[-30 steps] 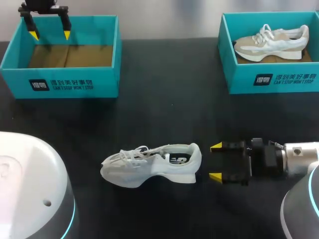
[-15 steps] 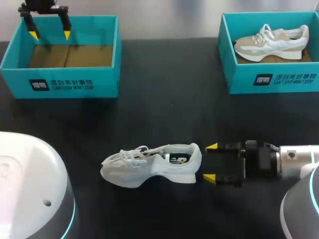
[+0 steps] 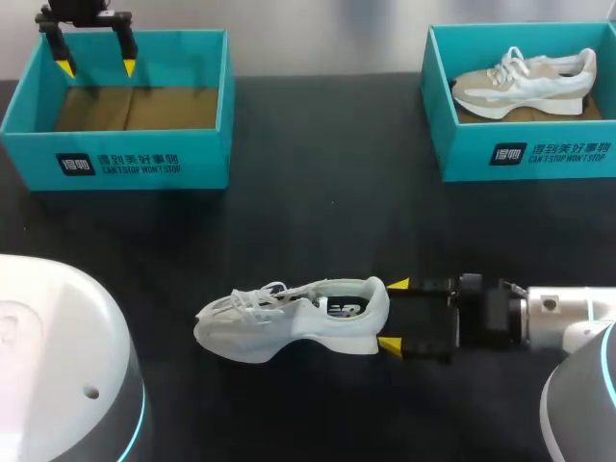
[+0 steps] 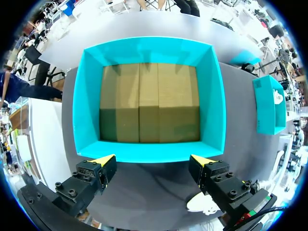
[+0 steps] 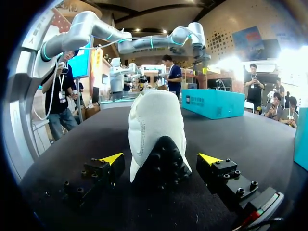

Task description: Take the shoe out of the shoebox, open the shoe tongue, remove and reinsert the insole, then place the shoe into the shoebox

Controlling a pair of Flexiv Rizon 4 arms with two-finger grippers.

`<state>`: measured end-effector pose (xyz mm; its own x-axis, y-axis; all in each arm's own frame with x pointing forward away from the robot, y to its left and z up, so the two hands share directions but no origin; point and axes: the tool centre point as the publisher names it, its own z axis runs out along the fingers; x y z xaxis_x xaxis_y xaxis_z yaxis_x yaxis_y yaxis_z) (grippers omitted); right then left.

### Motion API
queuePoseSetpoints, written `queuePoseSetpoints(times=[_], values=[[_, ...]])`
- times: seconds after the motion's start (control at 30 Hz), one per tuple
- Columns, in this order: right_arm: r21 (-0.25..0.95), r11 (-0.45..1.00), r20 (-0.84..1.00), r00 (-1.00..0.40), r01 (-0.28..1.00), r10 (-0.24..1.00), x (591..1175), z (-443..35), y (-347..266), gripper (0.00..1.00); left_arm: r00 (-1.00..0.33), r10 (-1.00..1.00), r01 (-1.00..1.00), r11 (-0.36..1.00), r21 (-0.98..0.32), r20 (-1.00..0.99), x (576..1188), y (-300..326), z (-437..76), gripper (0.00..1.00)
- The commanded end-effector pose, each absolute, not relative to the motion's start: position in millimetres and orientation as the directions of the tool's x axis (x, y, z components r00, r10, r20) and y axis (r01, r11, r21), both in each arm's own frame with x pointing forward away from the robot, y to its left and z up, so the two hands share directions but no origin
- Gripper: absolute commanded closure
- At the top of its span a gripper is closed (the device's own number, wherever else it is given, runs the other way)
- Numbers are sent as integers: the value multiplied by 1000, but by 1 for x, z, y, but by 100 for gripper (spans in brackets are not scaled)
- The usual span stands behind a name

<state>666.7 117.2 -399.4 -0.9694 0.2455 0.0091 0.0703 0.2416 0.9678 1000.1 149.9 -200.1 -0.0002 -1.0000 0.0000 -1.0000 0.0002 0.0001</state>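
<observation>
Advanced since a second ago, the right gripper (image 3: 393,315) is held apart around the heel of the white sneaker (image 3: 289,322) — set upright on the black table (image 3: 318,221). Farther off, the left gripper (image 3: 94,67) is spread above the empty teal shoebox (image 3: 115,164); a beige sneaker (image 3: 525,82) occupies a second shoebox (image 3: 520,159).

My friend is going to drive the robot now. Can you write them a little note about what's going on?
The left gripper is open, above the far wall of the empty left box.
The right gripper is open, one finger on each side of the white shoe at its heel.
The white shoe is on the table; a second shoe lies in the right box.
Done: shoe out of box.
Probably left: tongue, insole, boxing.
</observation>
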Motion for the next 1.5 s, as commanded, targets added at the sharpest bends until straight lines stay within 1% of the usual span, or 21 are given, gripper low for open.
queuePoseSetpoints(times=[0.03, 1.5], values=[[967, 243, 9, -969, 71, 246, 669, -400, 123, 0, 0, -1000, -1000, 0, 0, 0, 1000, 150, -200, 0], [961, 273, -1, -981, 52, 193, 677, -410, 159, 0, 0, -1000, -1000, 0, 0, 0, 1000, 150, -200, 0]])
